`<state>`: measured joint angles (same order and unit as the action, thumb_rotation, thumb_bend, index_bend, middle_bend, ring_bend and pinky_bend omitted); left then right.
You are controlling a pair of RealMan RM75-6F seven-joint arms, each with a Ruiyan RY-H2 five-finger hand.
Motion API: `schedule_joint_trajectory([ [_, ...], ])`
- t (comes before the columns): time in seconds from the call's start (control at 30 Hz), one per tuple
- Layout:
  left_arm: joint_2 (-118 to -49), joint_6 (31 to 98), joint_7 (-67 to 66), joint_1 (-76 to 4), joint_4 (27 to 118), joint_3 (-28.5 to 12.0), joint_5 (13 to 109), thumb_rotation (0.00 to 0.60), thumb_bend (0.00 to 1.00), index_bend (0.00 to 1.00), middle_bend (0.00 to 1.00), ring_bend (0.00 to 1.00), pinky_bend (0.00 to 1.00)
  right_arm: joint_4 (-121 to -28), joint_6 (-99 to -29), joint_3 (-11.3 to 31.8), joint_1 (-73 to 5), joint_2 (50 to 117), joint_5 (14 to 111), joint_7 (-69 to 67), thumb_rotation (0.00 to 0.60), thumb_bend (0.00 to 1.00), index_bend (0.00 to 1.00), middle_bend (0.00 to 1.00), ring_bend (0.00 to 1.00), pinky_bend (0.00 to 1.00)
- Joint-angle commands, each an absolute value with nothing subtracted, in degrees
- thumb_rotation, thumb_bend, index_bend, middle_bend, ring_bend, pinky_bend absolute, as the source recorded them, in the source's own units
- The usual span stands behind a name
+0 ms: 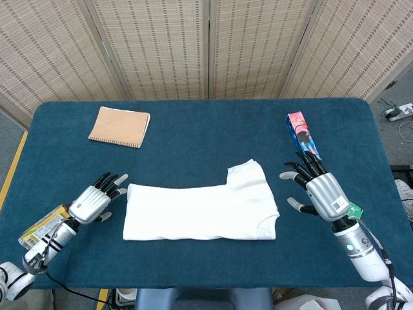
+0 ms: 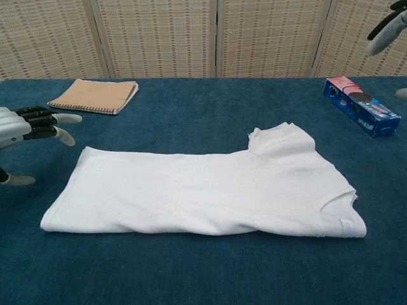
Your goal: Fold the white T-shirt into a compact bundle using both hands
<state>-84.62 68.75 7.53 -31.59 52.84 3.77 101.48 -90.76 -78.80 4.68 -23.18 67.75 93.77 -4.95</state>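
The white T-shirt [image 1: 200, 210] [image 2: 203, 190] lies folded lengthwise on the blue table, hem to the left, collar and sleeve to the right. My left hand [image 1: 93, 203] [image 2: 22, 127] hovers open just left of the hem, fingers spread toward the cloth and not touching it. My right hand [image 1: 319, 190] is open to the right of the collar end, a short gap from the shirt. In the chest view only its fingertips [image 2: 388, 28] show at the top right corner. Neither hand holds anything.
A tan notebook [image 1: 119, 126] [image 2: 95, 95] lies at the back left. A blue and pink box [image 1: 301, 134] [image 2: 360, 114] lies at the right, just beyond my right hand. A yellow packet [image 1: 44, 226] sits under my left forearm by the table's left edge [image 1: 26, 187].
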Motion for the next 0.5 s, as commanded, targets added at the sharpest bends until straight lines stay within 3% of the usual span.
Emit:
schedule_joint_trajectory([
  [0.03, -88.12, 70.64, 10.32, -32.93, 47.66, 5.08, 103.66, 0.600, 0.24, 0.25, 0.00, 0.00, 0.00, -90.90, -79.05, 4.59, -22.80, 67.61, 93.55, -4.81, 0.600, 0.20, 0.34, 0.23, 0.04, 0.00],
  [0.5, -96.75, 75.38, 15.54, -34.38, 33.61, 7.64, 105.92, 0.600, 0.21, 0.25, 0.00, 0.00, 0.00, -91.71, -79.69, 4.88, -21.79, 66.96, 92.84, -4.63, 0.600, 0.20, 0.37, 0.24, 0.05, 0.00],
])
